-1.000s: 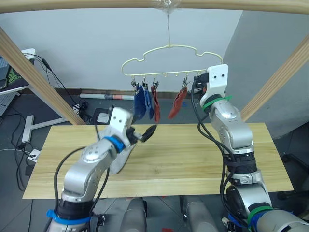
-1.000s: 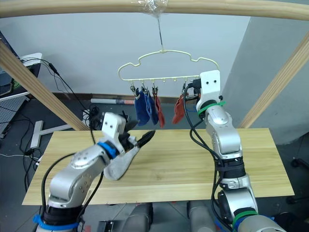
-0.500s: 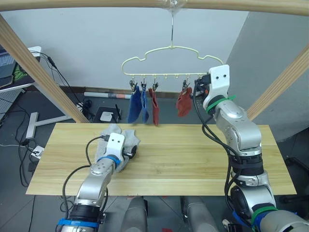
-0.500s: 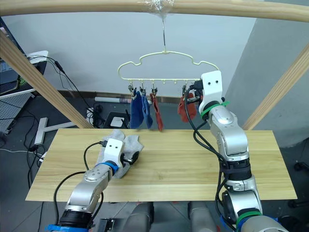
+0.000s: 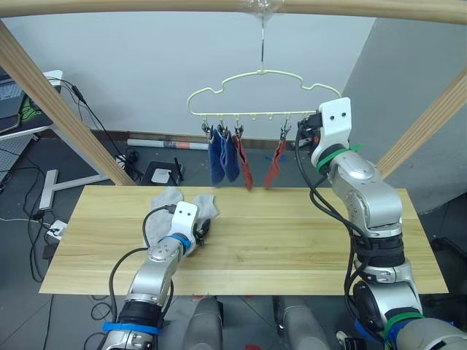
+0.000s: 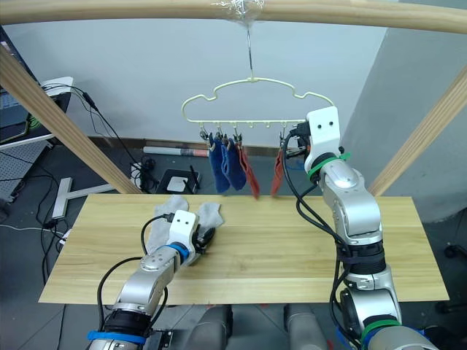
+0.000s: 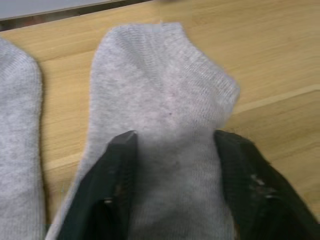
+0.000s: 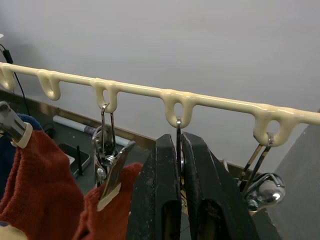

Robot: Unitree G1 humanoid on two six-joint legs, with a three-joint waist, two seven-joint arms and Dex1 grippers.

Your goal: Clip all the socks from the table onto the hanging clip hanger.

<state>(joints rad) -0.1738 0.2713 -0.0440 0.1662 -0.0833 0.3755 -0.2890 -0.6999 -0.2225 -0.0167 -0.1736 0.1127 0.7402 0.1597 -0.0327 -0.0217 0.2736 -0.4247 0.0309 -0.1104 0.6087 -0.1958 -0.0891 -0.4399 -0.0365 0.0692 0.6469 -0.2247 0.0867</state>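
Note:
A pale yellow clip hanger [image 5: 263,72] hangs over the table [image 5: 292,233]. Two blue socks [image 5: 222,162] and two rust red socks [image 5: 275,164] are clipped to its bar. My right gripper [image 5: 303,135] is raised at the bar's right end. In the right wrist view it [image 8: 180,200] is shut on the wire of a clip [image 8: 177,127], beside the clip holding a red sock [image 8: 112,170]. Two light grey socks [image 5: 166,198] lie on the table's left half. My left gripper [image 7: 182,185] rests on one grey sock [image 7: 160,90], fingers apart with knit between them; the other [image 7: 17,140] lies beside it.
Slanted wooden frame poles [image 5: 58,109] rise at both sides of the table and a top pole [image 5: 219,6] carries the hanger's hook. Cables and small devices [image 5: 157,175] lie on the floor behind the table. An empty clip [image 8: 262,185] hangs at the bar's end.
My left arm has come down from above the table onto the grey sock and its fingers have narrowed. The hanging socks have swung. The right gripper has stayed on its clip.

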